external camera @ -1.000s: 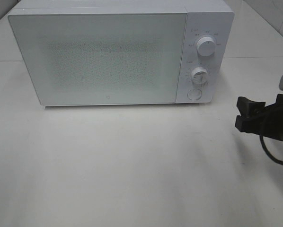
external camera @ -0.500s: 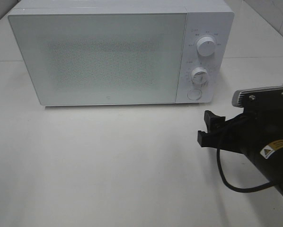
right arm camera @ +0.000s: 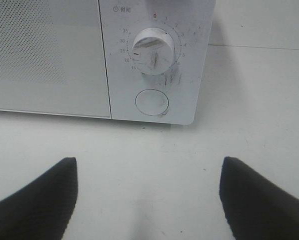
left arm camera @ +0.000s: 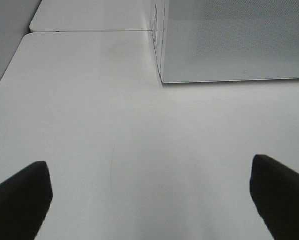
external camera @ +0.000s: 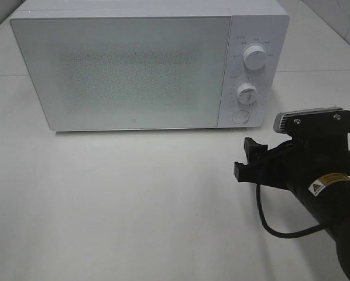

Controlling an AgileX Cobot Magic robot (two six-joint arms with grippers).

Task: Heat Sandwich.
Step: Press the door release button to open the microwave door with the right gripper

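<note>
Exterior high, closed microwave (external camera: 134, 70), right claw (external camera: 243, 157) near

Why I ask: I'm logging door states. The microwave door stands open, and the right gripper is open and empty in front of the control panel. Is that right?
Not quite: the microwave door is closed, flush with the front, as the exterior high view shows. The rest holds: the right gripper is open and empty in front of the control panel.
</note>
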